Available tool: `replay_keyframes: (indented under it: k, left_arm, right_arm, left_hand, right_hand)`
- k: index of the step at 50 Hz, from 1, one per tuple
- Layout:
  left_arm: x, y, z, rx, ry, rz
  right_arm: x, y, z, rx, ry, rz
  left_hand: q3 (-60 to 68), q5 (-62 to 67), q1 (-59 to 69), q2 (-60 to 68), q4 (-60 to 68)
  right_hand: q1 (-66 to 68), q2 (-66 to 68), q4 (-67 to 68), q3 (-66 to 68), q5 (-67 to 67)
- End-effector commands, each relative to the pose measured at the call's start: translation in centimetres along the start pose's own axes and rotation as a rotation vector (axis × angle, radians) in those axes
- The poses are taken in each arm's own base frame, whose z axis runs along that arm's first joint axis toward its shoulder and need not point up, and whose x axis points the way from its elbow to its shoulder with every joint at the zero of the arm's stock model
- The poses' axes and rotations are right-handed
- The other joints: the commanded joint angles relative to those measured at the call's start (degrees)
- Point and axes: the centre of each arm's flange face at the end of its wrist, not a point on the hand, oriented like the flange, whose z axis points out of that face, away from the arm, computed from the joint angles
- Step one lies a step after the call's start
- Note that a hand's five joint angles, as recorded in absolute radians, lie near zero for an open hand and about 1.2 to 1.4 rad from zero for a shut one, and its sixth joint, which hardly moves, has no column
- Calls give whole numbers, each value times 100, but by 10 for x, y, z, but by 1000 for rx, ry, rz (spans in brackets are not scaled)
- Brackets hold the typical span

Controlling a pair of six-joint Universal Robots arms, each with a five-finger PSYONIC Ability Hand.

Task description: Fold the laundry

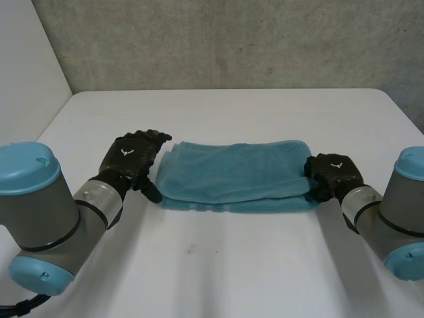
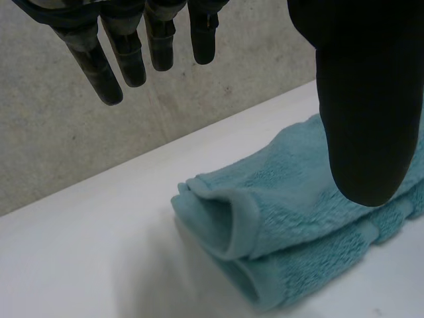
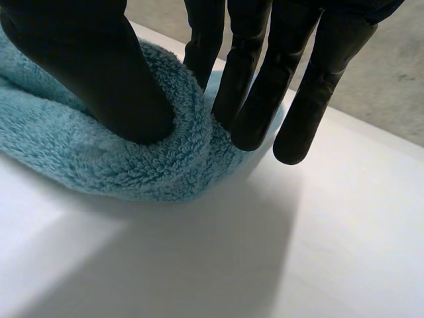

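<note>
A teal towel (image 1: pixel 232 171) lies folded into a long band on the white desk (image 1: pixel 218 265), and everything else is placed from it. In the head view the left hand (image 1: pixel 136 158) sits just off the towel's left end and the right hand (image 1: pixel 334 173) sits at its right end. A grey concrete wall (image 1: pixel 232 40) stands beyond the towel's far side. From this height both hands look much alike, dark shapes at either end of the cloth, and whether they touch it is hard to judge.

The wrist views settle that. In the left wrist view, the left hand's fingers (image 2: pixel 112 73) hang straight and spread above the desk (image 2: pixel 79 265), with the thumb (image 2: pixel 368 99) held apart from them. The towel (image 2: pixel 285 199) lies below, clear of both. This view also shows the towel's stacked layers, rounded at the end, which the head view flattens into one band.

In the right wrist view, the right hand's thumb (image 3: pixel 99 59) presses down into the towel (image 3: pixel 99 159). Its fingers (image 3: pixel 255 86) stand against the opposite side of the bunched edge, so the hand pinches the towel's right end. The cloth still rests on the desk (image 3: pixel 265 252).
</note>
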Motion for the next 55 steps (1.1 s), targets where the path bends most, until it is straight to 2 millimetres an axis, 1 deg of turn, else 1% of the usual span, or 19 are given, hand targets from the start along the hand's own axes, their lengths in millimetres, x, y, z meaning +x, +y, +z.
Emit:
replay_keyframes:
  k: [1, 2, 7, 10, 11, 13, 18, 22, 25, 27, 29, 30, 31, 33, 35, 39, 46, 51, 55]
  left_arm:
    - [-2, 3, -2, -5, -10, 0]
    - [-3, 2, -2, -2, -14, 0]
    - [-6, -2, -3, 9, -24, 0]
    - [-8, -6, -4, 21, -31, 1]
    - [-9, -7, -4, 22, -33, -1]
    - [-11, -8, -4, 25, -37, -1]
    - [-12, -12, -4, 38, -42, 0]
    - [-15, -21, -2, 68, -49, 3]
    - [-17, -29, 1, 94, -54, 5]
    - [-17, -35, 3, 106, -52, 2]
    - [-19, -44, 9, 133, -52, -13]
    - [-19, -48, 11, 145, -49, -22]
    - [-19, -55, 14, 163, -44, -42]
    - [-18, -60, 19, 165, -36, -69]
    - [-18, -62, 26, 157, -28, -99]
    - [4, -64, 43, 117, 40, -176]
    - [42, -50, 63, 68, 131, -209]
    - [66, -27, 71, 24, 177, -205]
    - [69, -12, 76, -7, 178, -203]
  right_arm:
    - [25, -14, 1, 20, 85, -166]
    - [25, -14, 1, 20, 85, -166]
    - [37, -60, 0, 96, 203, -404]
    - [5, -87, 1, 187, 149, -443]
    - [-21, -103, -1, 250, 96, -460]
    - [-43, -113, -2, 294, 50, -471]
    - [-127, -94, 1, 329, -160, -512]
    - [-186, -73, -20, 343, -340, -548]
    - [-205, -61, -32, 316, -405, -569]
    - [-206, -46, -31, 247, -412, -578]
    - [-201, -49, -29, 229, -386, -575]
    - [-197, -54, -28, 223, -349, -564]
    - [-194, -58, -28, 224, -328, -554]
    - [-188, -73, -30, 243, -281, -529]
    - [-173, -102, -38, 287, -222, -442]
    - [-142, -125, -37, 293, -175, -219]
    - [-104, -113, -24, 152, -192, 12]
    - [-90, -97, -14, 50, -213, 47]
    - [-87, -76, 0, -10, -212, 56]
  left_hand:
    - [-250, -270, -133, -188, -195]
    - [-250, -270, -133, -188, -195]
    - [-250, -270, -133, -188, -195]
    - [-250, -270, -133, -188, -195]
    - [-250, -270, -133, -188, -195]
    - [-250, -270, -133, -188, -195]
    - [-250, -270, -133, -188, -195]
    - [-250, -270, -133, -188, -195]
    - [-250, -270, -133, -188, -195]
    - [-250, -270, -133, -188, -195]
    - [-250, -270, -133, -188, -195]
    - [-250, -270, -133, -188, -195]
    - [-250, -270, -133, -188, -195]
    - [-250, -270, -133, -188, -195]
    - [-250, -270, -133, -188, -195]
    - [-250, -270, -133, -188, -195]
    - [-195, -215, -78, -133, -140]
    - [-195, -215, -78, -133, -140]
    - [-195, -215, -78, -133, -140]
  right_hand:
    - [2859, 1403, 1194, 1238, 1566]
    - [2859, 1403, 1194, 1238, 1566]
    - [2859, 1403, 1194, 1238, 1566]
    - [2859, 1403, 1194, 1238, 1566]
    - [2859, 1403, 1194, 1238, 1566]
    - [2859, 1403, 1194, 1238, 1566]
    - [2859, 1403, 1194, 1238, 1566]
    - [2859, 1403, 1194, 1238, 1566]
    - [2859, 1403, 1194, 1238, 1566]
    - [1815, 359, 150, 194, 522]
    - [-754, -2211, -2420, -2376, -2048]
    - [-3316, -4772, -4981, -4937, -4609]
    - [-4141, -5597, -5806, -5762, -5434]
    - [-4141, -5597, -5806, -5762, -5434]
    - [-4141, -5597, -5806, -5762, -5434]
    - [-4141, -5597, -5806, -5762, -5434]
    - [-4141, -5597, -5806, -5762, -5434]
    - [-4141, -5597, -5806, -5762, -5434]
    - [-4141, -5597, -5806, -5762, -5434]
